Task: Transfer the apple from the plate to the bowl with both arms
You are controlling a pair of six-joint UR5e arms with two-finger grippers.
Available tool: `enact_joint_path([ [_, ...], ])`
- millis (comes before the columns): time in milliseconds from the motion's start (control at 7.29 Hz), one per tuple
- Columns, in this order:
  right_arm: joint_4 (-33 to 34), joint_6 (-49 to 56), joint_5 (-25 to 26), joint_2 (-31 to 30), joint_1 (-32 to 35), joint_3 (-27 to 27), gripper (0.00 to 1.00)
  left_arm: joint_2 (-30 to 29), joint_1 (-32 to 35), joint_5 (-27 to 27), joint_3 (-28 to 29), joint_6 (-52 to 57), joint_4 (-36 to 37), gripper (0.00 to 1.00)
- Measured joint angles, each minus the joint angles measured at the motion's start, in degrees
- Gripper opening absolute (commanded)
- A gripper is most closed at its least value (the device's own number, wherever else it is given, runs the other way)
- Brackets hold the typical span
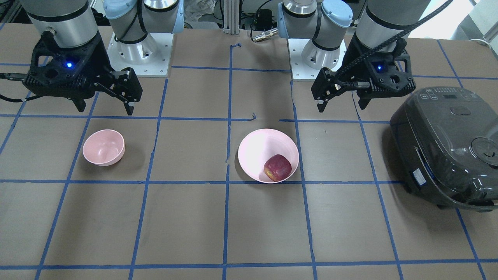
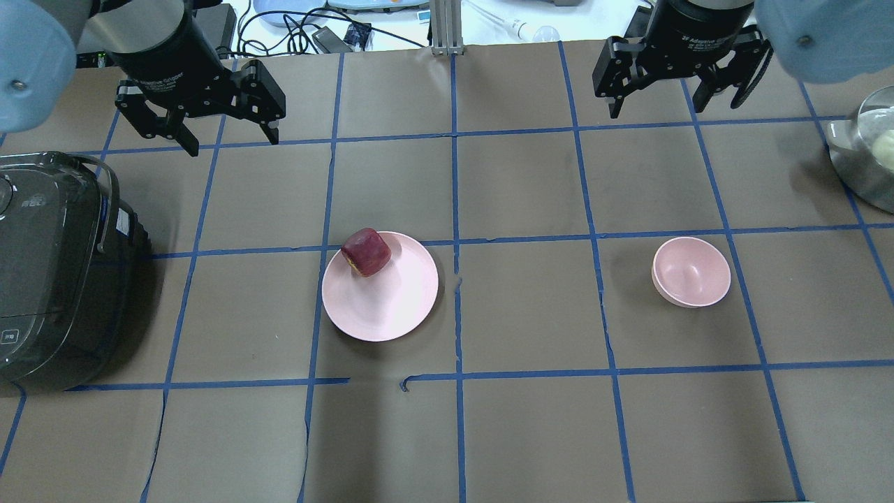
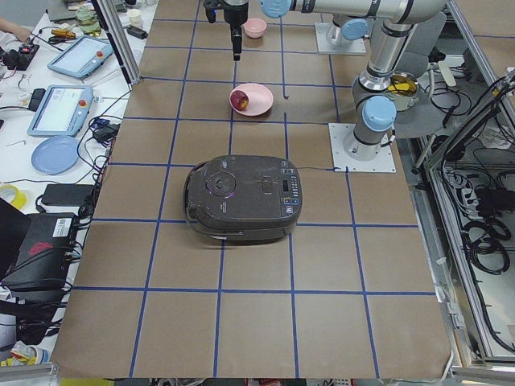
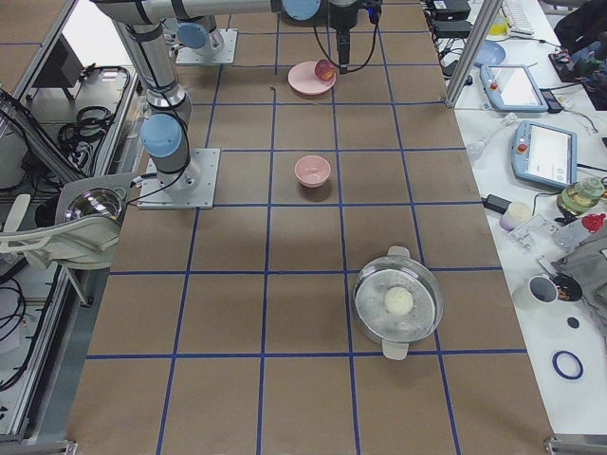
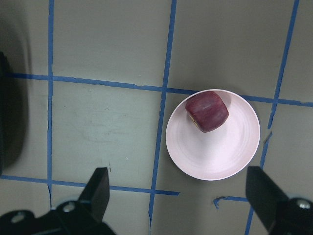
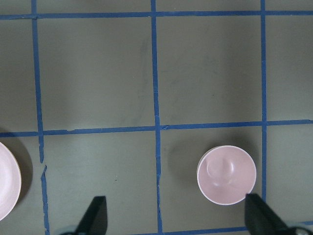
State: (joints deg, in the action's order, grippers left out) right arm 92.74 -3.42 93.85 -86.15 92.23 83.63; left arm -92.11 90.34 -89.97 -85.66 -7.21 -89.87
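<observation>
Apple point(image 2: 365, 251) on plate point(image 2: 391, 307) — near rim.

A brown table point(image 3: 241, 322), marked into squares with blue tape point(image 3: 219, 273), stretches away from the viewer. A dark rice cooker point(image 3: 243, 199) sits near its middle. Beyond it, a pink plate point(image 3: 261, 103) holds a dark red apple point(image 3: 239, 100) on the side away from the robot. Farther off stands a small pink bowl point(image 3: 255, 27). The left arm point(image 3: 380, 68) rises from a white base plate point(image 3: 362, 158) at the right and crosses the top edge. Its gripper point(image 3: 236, 53) hangs pointing down, appearing between plate and bowl. A white bench point(image 3: 20, 173) at the left carries two tablets point(image 3: 58, 111) and a blue dish point(image 3: 55, 154).
</observation>
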Motion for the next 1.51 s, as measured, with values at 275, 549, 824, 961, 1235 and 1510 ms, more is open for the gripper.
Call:
enact_joint_path([
  [275,0.08,0.05,0.02,-0.03,-0.06,0.00,1.00,0.49,0.36,-0.02,-1.76,0.03,1.33,1.00],
  [549,0.15,0.08,-0.22,-0.12,0.00,0.09,1.00,0.45,0.51,-0.25,-2.51,0.08,3.56,1.00],
  [824,0.16,-0.03,-0.62,-0.21,0.04,0.24,1.00,0.42,0.60,-2.26,-2.54,0.09,3.92,1.00],
  [961,0.18,-0.19,-0.76,-0.24,0.04,0.30,1.00,0.09,0.65,-2.87,-2.63,0.25,3.97,1.00],
  [1235,0.24,-0.36,-0.85,-0.16,0.01,0.38,1.00,-0.53,0.69,-3.15,-2.89,0.37,4.01,1.00],
  [1510,0.27,-0.59,-0.91,-0.04,-0.38,0.38,1.00,-1.13,0.45,-2.97,-3.64,0.13,4.53,1.00],
])
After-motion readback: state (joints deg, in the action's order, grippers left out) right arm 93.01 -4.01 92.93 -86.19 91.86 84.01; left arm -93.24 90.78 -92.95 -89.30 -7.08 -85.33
